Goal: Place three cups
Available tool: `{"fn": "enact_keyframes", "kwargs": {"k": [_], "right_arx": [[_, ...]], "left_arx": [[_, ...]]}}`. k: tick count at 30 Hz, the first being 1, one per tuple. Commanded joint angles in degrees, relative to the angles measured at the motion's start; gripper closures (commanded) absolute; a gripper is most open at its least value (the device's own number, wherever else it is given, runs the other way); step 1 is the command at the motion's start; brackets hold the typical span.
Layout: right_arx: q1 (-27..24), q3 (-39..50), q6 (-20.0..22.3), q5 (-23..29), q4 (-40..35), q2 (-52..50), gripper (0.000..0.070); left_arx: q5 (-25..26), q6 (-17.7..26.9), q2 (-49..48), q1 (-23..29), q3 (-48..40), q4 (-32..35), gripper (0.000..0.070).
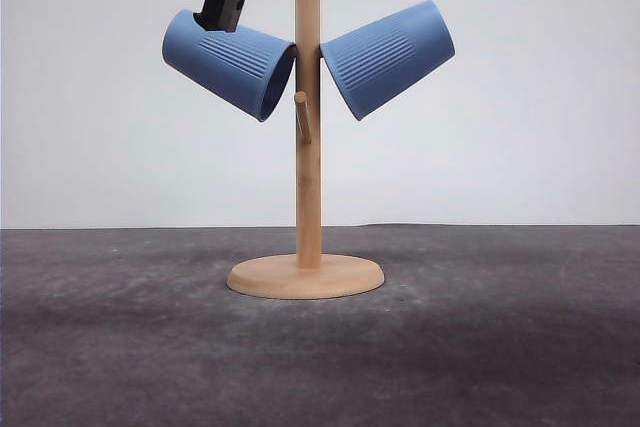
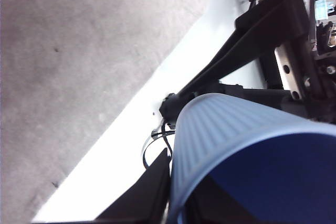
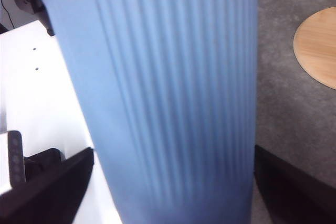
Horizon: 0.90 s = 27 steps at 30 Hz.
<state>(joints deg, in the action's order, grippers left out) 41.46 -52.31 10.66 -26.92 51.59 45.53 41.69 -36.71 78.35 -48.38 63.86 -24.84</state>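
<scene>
Left gripper [image 1: 228, 9] clamps the left cup [image 1: 230, 62] on the wooden stand [image 1: 308, 147]; right-side cup [image 1: 390, 55] hangs opposite. Right gripper [image 3: 168, 182] grips the third cup [image 3: 157, 93], aloft: align its mouth with the free peg [image 1: 301, 115]

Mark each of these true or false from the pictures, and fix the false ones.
1. Two cups hang on the wooden stand. True: the left cup and the hung right cup tilt off either side of the post.
2. The stand lies tipped over. False: it is upright on its round base.
3. The left gripper touches the left cup. True.
4. The third cup stands on the table. False: the right gripper holds it in the air.
5. The short peg facing forward carries a cup. False: it is bare.
</scene>
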Motion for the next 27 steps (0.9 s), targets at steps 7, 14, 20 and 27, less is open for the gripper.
{"fn": "enact_keyframes", "kwargs": {"k": [7,14,20,27], "right_arx": [[0.8,-0.4,-0.6,0.0,-0.2,1.4,0.0307],[0.9,-0.5,-0.8,0.0,-0.1,1.3,0.0307],[0.4,-0.5,-1.9,0.0,0.4,-1.3,0.0307],[-1.6,-0.5,-5.3,0.0,9.9,-5.4,0.0305]], "left_arx": [[0.1,-0.2,0.8,-1.1,1.4,0.7,0.0698],[0.3,1.0,0.8,-1.1,1.4,0.7,0.0612],[0.7,3.2,0.8,-0.3,1.4,0.6,0.0206],[4.9,6.6,0.6,4.4,1.4,0.6,0.0102]]}}
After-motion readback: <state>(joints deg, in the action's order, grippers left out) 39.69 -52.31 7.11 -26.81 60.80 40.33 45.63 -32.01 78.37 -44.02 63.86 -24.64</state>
